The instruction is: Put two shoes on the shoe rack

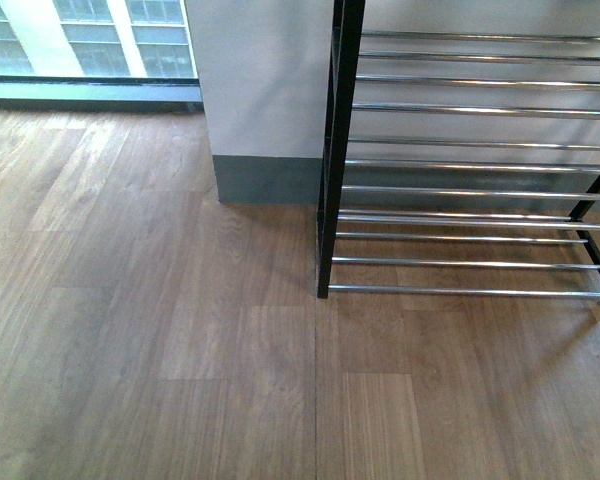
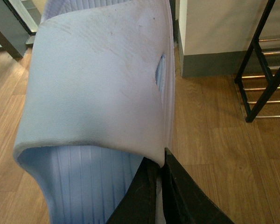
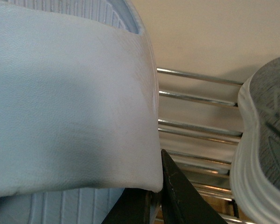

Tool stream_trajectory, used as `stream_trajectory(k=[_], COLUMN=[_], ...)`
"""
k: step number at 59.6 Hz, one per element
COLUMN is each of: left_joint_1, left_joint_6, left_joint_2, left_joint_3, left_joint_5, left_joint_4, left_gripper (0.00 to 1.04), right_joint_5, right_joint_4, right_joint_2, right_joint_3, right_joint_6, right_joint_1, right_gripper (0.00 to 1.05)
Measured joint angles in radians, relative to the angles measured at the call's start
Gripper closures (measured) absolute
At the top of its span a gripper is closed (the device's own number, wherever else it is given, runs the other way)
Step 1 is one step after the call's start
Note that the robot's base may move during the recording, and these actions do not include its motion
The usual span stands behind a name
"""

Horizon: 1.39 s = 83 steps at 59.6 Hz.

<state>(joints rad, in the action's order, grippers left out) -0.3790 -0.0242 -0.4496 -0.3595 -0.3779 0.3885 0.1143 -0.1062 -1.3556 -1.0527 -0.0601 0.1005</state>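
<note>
While left end effector [image 2: 161, 196] and right end effector [image 3: 156, 200] are each clenching pale-blue slides [image 2: 93, 84] [image 3: 70, 107] by straps for carrying, shoe rack [image 1: 460, 190] is standing at 2 o'clock.

left gripper [image 2: 162, 193] showing plain matte black wedge-shaped fingers, right gripper [image 3: 159, 196] looking the same, dark and angular

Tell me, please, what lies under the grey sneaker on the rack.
The chrome bars of the rack run under the grey sneaker, which appears to rest on them. Its white sole hides whatever is directly beneath.
</note>
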Motion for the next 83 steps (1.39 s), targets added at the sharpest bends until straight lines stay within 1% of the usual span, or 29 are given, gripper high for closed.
stream_trajectory(k=[28,66,70,74,77,83], left_joint_1=[0.000,0.000,0.000,0.000,0.000,0.000], left_joint_6=[0.000,0.000,0.000,0.000,0.000,0.000], left_joint_2=[0.000,0.000,0.000,0.000,0.000,0.000], left_joint_3=[0.002,0.001,0.001,0.001,0.001,0.001], left_joint_5=[0.000,0.000,0.000,0.000,0.000,0.000], left_joint_4=[0.000,0.000,0.000,0.000,0.000,0.000], left_gripper=[1.03,1.03,1.03,1.03,1.03,1.03], right_joint_5=[0.059,0.112,0.132,0.174,0.213,0.258], right_joint_4=[-0.006,0.005,0.005,0.000,-0.008,-0.010], right_joint_2=[-0.021,-0.189,-0.214,-0.266,-0.328,-0.446], right_joint_3=[0.025,-0.022,-0.028,-0.040,-0.051,-0.072], right_joint_6=[-0.009,-0.036,-0.037,-0.036,-0.036,-0.032], right_joint_1=[0.058,0.042,0.042,0.047,0.051,0.057], right_gripper=[1.03,1.03,1.03,1.03,1.03,1.03])
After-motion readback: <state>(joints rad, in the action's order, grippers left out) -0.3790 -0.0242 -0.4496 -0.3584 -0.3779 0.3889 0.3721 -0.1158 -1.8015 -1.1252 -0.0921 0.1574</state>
